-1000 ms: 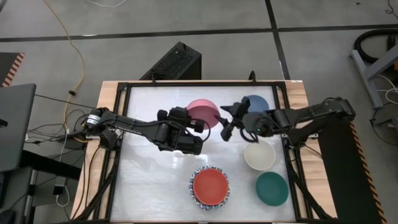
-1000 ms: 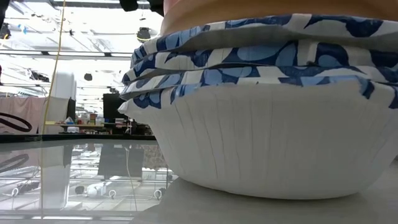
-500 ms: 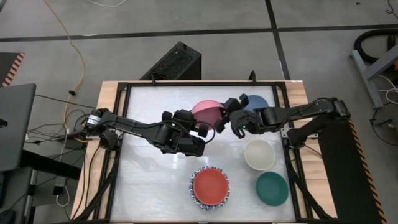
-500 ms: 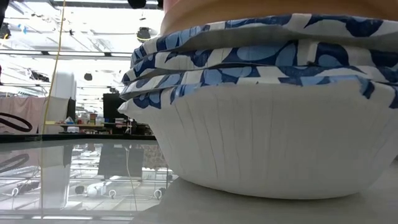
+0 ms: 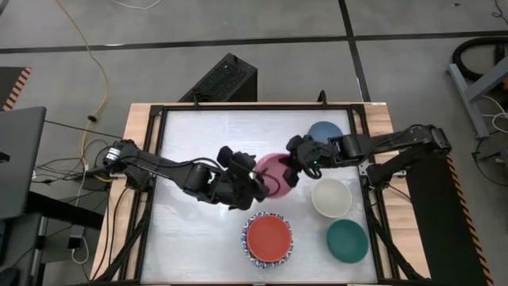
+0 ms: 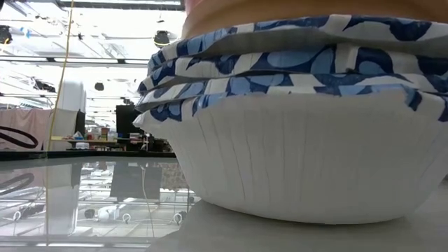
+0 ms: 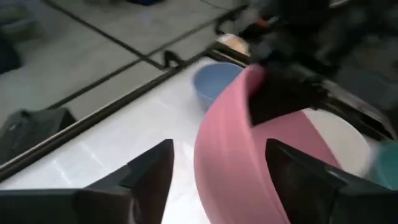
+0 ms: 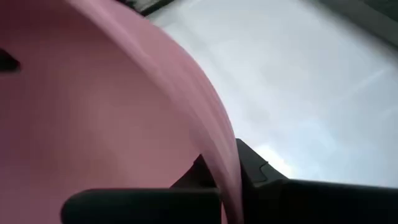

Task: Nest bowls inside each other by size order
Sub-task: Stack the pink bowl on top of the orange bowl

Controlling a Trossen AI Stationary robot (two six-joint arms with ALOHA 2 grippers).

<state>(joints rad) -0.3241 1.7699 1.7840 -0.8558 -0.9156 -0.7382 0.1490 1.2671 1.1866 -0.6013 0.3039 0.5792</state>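
The pink bowl (image 5: 272, 168) hangs tipped on edge over the table's middle. My right gripper (image 5: 294, 167) is shut on its rim from the right. My left gripper (image 5: 260, 186) stands open just left of the bowl, with the bowl's wall (image 7: 230, 162) between its fingers. Near the front edge, a red bowl (image 5: 267, 237) sits inside a stack of white bowls with blue patterned rims (image 6: 301, 140). A blue bowl (image 5: 325, 131), a cream bowl (image 5: 331, 197) and a teal bowl (image 5: 347, 241) rest on their bases along the right side. My right gripper pinches the pink bowl's rim (image 8: 226, 163), one finger (image 8: 200, 177) inside the bowl and one (image 8: 256, 171) outside. It comes slanting down from the table's right. The bowl is tilted steeply and held above the table. My left gripper's open fingers flank the bowl's wall; whether they touch it I cannot tell.
The table's black frame (image 5: 155, 159) runs round the white top. The left half of the top (image 5: 190, 135) has free room. The cream bowl lies just near of my right gripper, and the stack lies just near of my left gripper.
My right gripper has gone down to the pink bowl and shut on its rim. The bowl has moved from the far middle toward the near edge and a little right, tipping onto its edge. My left gripper has moved nearward with it and rolled.
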